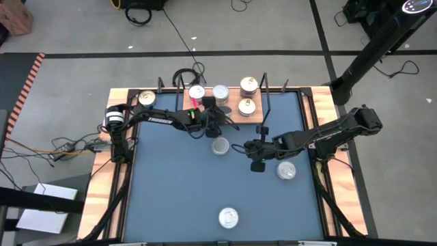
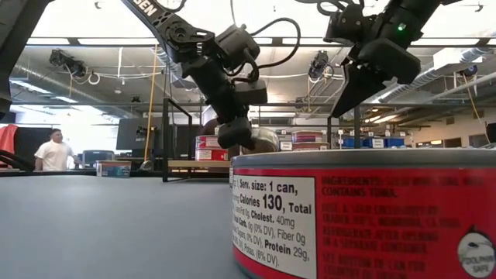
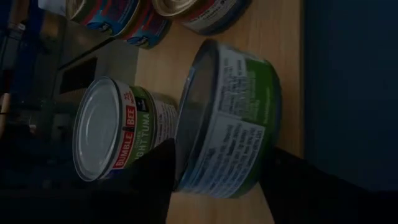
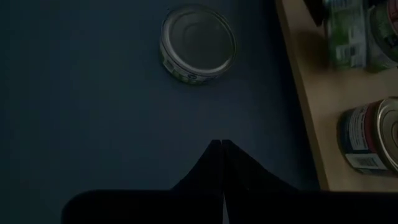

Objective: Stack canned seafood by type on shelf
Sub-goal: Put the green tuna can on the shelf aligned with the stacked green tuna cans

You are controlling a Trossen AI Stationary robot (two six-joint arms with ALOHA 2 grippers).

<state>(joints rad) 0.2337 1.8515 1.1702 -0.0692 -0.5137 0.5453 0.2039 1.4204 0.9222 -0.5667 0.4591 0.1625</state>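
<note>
The shelf [image 1: 234, 93] is a wooden board along the table's far edge. On it stand several tins, among them a gold-lidded one [image 1: 147, 98] and a stack [image 1: 248, 85]. My left gripper [image 1: 213, 121] is over the board's near part. It is open, with a green-labelled tin [image 3: 236, 118] between its fingers. This tin sits over the wood [image 3: 286, 62], in front of a silver-lidded tuna tin [image 3: 106, 130]. My right gripper [image 1: 256, 164] hangs shut above the blue table, near a loose tin [image 4: 198, 43]. My left gripper has one finger [image 3: 155, 180] by the green tin's lid rim [image 3: 186, 124] and the other [image 3: 298, 186] by its base. The fingers come from the left, slanting down. Whether they touch the tin I cannot tell.
Loose tins lie on the blue table at mid-table [image 1: 220, 145], toward the right [image 1: 285, 169] and near the front edge [image 1: 229, 217]. The front one fills the low view as a red-labelled tin [image 2: 364, 217]. Thin black wire uprights [image 1: 266, 102] stand at the shelf's end. A person [image 2: 54, 151] stands far behind.
</note>
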